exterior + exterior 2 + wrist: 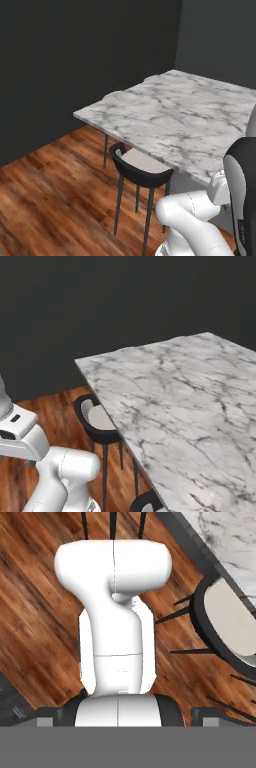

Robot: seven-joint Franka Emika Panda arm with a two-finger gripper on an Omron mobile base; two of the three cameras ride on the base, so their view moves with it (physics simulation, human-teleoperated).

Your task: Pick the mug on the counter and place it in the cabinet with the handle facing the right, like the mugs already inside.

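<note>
The counter [180, 115] is a white marble slab with grey veins; it spreads across the right base view [190, 401], and one corner of it [230, 532] sits at the top right of the hand view. Its visible top is bare. The mug and the cabinet are out of view. In the hand view my gripper [129, 717] is open. Its dark fingertips [50, 718] stand far apart at the bottom edge, with nothing held between them. The hand looks down at the wooden floor [35, 612].
A black stool with a pale seat [142, 167] stands at the counter's near edge, also seen from the right [97, 421] and in the hand view [230, 627]. A second stool [147, 503] peeks in lower down. Dark walls [75, 50] stand behind. Wooden floor [50, 200] lies open to the left.
</note>
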